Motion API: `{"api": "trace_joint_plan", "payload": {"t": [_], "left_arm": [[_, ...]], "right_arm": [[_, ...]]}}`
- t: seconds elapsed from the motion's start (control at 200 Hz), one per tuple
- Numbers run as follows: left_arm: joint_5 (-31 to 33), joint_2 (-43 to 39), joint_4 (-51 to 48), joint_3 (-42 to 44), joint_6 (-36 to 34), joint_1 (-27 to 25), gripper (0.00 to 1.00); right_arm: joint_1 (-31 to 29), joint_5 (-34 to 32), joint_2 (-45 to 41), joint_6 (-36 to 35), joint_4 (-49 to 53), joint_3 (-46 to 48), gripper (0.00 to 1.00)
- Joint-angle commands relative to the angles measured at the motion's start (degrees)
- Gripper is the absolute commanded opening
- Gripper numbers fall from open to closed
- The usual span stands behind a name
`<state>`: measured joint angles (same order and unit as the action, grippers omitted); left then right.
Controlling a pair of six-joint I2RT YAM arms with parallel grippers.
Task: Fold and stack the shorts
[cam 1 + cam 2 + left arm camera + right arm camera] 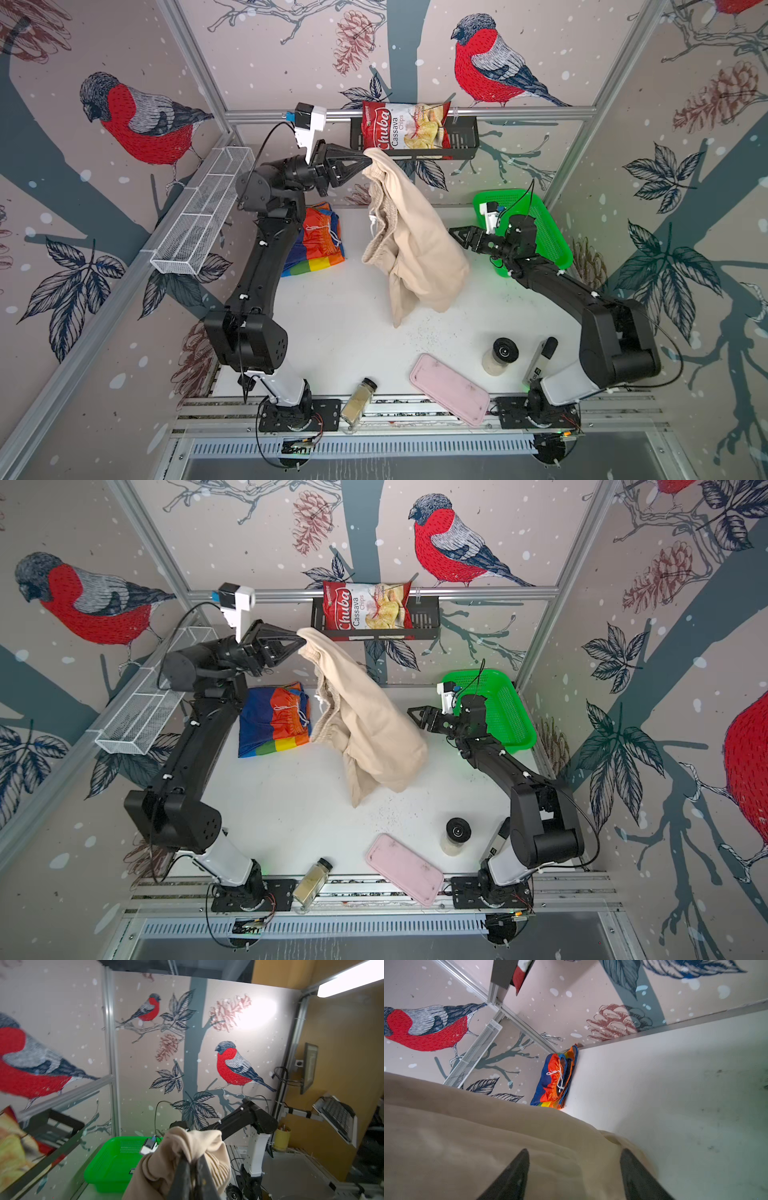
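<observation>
The beige shorts [409, 245] [370, 725] hang high over the table, their lower end touching the white surface. My left gripper [368, 157] [302, 638] [192, 1164] is shut on their bunched top edge. My right gripper [454, 233] [412, 712] [574, 1152] stands open right beside the hanging cloth's right side, with beige fabric [488, 1136] close in front of its spread fingers. The rainbow shorts [322, 241] [276, 721] [557, 1080] lie folded at the back left of the table, white drawstring on top.
A green mesh basket [540, 224] [511, 708] [116, 1159] sits at the back right behind my right arm. A pink tray [451, 388], a lying spice jar [358, 401], an upright jar [500, 355] and a marker [540, 361] line the front edge. A chips bag [405, 124] sits in the rear wall rack.
</observation>
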<state>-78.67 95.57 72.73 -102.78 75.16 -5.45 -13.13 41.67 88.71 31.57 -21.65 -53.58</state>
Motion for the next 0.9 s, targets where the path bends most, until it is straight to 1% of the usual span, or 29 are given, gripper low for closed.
{"api": "trace_joint_plan", "payload": {"t": [0.0, 0.03, 0.07, 0.155, 0.225, 0.275, 0.375, 0.455, 0.555, 0.64, 0.73, 0.77, 0.835, 0.896], "left_arm": [[-1.30, 1.10, 18.26, 0.45, 16.19, 0.52, 0.00], [-1.43, 1.41, 18.03, 0.85, 16.54, 0.53, 0.00], [-1.39, 1.80, 19.33, 1.14, 17.81, 0.53, 0.00], [-1.48, 2.61, 23.24, 0.89, 21.47, 0.61, 0.00], [-1.78, 2.69, 22.33, 0.38, 21.50, 0.69, 0.00], [-1.83, 2.30, 19.98, 0.57, 19.85, 0.87, 0.00], [-1.84, 0.91, 16.26, 1.91, 16.28, 1.32, 0.00], [-1.84, 0.18, 15.06, 2.70, 14.92, 1.41, 0.00], [-1.87, -0.42, 12.53, 3.28, 12.62, 1.50, 0.00], [-1.70, -0.31, 12.34, 3.20, 12.64, 1.59, 0.00], [-1.60, -0.25, 12.43, 3.11, 12.73, 1.59, 0.00], [-1.54, -0.21, 12.39, 3.11, 12.78, 1.59, 0.00], [-1.40, -0.27, 12.67, 3.03, 12.99, 1.56, 0.00], [-1.26, -0.25, 13.65, 2.87, 13.90, 1.59, 0.00]], "right_arm": [[-0.06, 5.43, -0.13, 4.24, -8.92, 4.24, 1.00], [-0.30, 8.02, 0.17, 7.44, -14.02, 6.71, 0.99], [-0.86, 9.65, 0.41, 11.63, -20.72, 9.57, 0.99], [-1.86, 8.23, 0.12, 16.17, -28.18, 14.55, 1.00], [-3.16, 7.53, 0.06, 19.66, -33.78, 17.94, 0.99], [-5.00, 6.82, -0.19, 20.28, -34.71, 18.83, 1.00], [-10.77, 4.11, -0.23, 20.09, -34.16, 19.09, 0.99], [-13.87, 3.58, 0.69, 23.39, -39.48, 20.31, 1.00], [-16.16, 4.53, 1.95, 27.04, -44.70, 21.92, 0.99], [-17.98, 4.10, 2.65, 27.90, -46.51, 23.68, 0.99], [-19.33, 3.43, 3.90, 30.56, -51.91, 26.06, 0.99], [-19.85, 3.11, 5.33, 32.26, -54.90, 26.83, 1.00], [-20.44, 3.28, 8.52, 34.19, -56.96, 26.48, 0.99], [-20.55, 2.75, 11.79, 36.50, -61.86, 26.60, 1.00]]}}
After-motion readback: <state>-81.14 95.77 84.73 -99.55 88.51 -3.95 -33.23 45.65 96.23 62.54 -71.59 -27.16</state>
